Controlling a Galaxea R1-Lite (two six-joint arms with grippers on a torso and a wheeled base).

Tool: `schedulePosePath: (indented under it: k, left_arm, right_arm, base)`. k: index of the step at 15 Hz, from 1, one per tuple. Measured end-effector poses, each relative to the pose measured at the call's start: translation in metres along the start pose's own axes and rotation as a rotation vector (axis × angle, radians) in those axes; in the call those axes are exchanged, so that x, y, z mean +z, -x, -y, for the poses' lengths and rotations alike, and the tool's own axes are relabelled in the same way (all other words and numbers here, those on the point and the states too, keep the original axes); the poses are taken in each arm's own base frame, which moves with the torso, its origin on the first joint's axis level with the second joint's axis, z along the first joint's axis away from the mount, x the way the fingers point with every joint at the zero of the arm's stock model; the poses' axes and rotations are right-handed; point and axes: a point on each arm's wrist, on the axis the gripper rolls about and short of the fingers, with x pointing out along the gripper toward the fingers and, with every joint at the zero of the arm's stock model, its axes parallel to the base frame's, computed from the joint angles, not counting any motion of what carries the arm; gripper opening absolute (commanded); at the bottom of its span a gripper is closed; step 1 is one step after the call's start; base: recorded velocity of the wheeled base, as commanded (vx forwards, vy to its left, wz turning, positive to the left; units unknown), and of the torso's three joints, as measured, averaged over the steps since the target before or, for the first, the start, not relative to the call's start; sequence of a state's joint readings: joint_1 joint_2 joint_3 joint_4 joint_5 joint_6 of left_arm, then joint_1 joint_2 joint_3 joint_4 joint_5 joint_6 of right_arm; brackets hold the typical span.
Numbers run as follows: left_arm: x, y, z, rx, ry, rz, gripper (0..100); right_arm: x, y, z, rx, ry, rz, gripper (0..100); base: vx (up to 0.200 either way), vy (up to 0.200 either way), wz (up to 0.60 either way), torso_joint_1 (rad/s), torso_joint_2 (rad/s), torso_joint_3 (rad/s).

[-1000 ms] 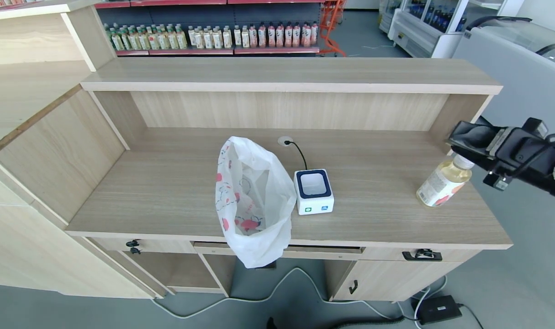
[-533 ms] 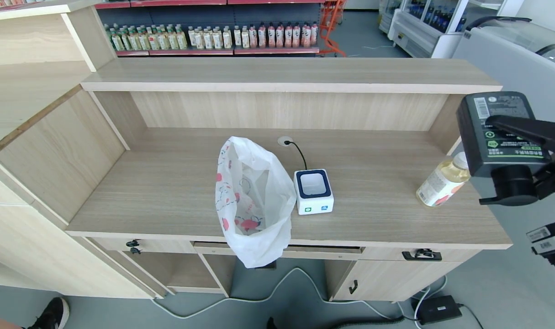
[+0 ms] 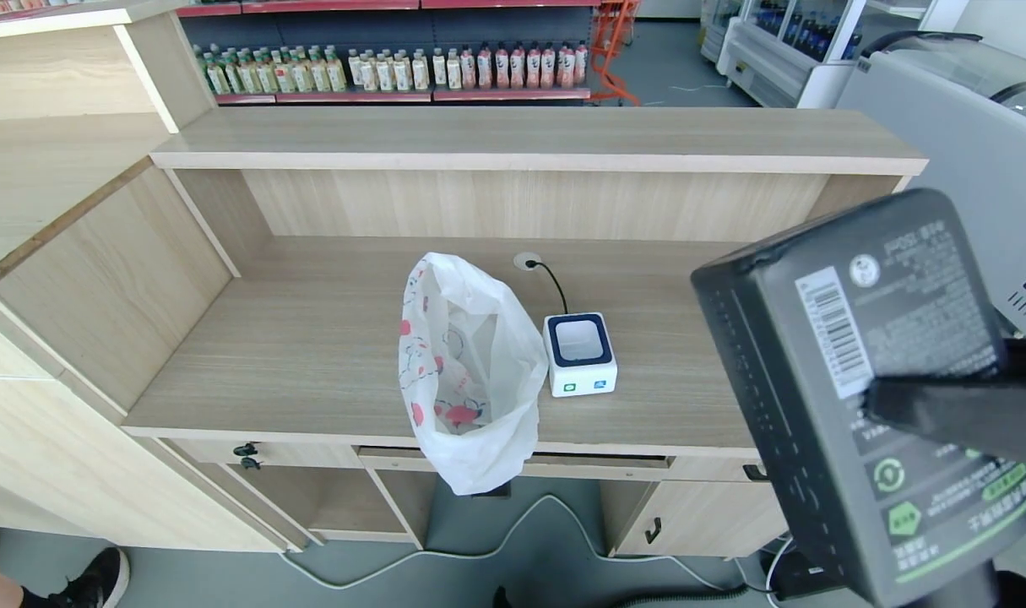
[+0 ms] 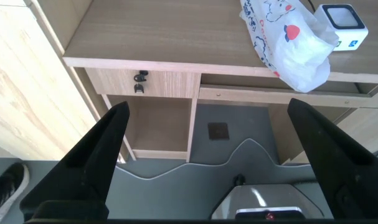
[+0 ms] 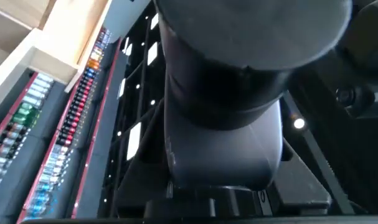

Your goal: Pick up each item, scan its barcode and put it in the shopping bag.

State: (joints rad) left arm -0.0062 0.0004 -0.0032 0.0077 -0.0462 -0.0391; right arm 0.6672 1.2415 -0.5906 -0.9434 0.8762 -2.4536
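Right of the scanner (image 3: 580, 371), right hand (image 3: 926, 409) grips a boxy grey container (image 3: 808, 380).

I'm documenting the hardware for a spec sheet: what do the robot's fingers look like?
The left gripper has two matte black fingers, broad at the base and tapering to blunt tips, without visible markings or cables. The right arm's finger, seen from the head, is likewise a plain black bar.

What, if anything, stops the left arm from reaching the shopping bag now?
Probably nothing, so yes. The left gripper is open and empty in front of the counter, and the shopping bag overhangs the counter's near edge with open space between.
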Motion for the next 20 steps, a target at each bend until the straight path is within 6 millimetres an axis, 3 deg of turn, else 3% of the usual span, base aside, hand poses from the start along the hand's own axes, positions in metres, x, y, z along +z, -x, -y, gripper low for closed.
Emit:
schedulePosePath:
  k: [3, 7, 14, 20]
  left_arm:
    - [0.0, 0.0, 0.0, 0.0, 0.0, 0.0, 100]
    - [0.0, 0.0, 0.0, 0.0, 0.0, 0.0, 100]
    - [0.0, 0.0, 0.0, 0.0, 0.0, 0.0, 100]
    - [0.0, 0.0, 0.0, 0.0, 0.0, 0.0, 100]
  right_arm:
    - [0.014, -0.014, 0.006, -0.063, 0.0, 0.08, 0]
    - [0.019, -0.017, 0.012, -0.086, 0.006, 0.122, 0]
    - [0.001, -0.013, 0.017, -0.074, 0.0, 0.065, 0]
    - [0.002, 0.0, 0.026, -0.058, -0.013, 0.058, 0]
  base:
    - [0.0, 0.0, 0.0, 0.0, 0.0, 0.0]
    - [0.0, 0.0, 0.0, 0.0, 0.0, 0.0]
    - [0.0, 0.0, 0.0, 0.0, 0.0, 0.0]
    - [0.0, 0.0, 0.0, 0.0, 0.0, 0.0]
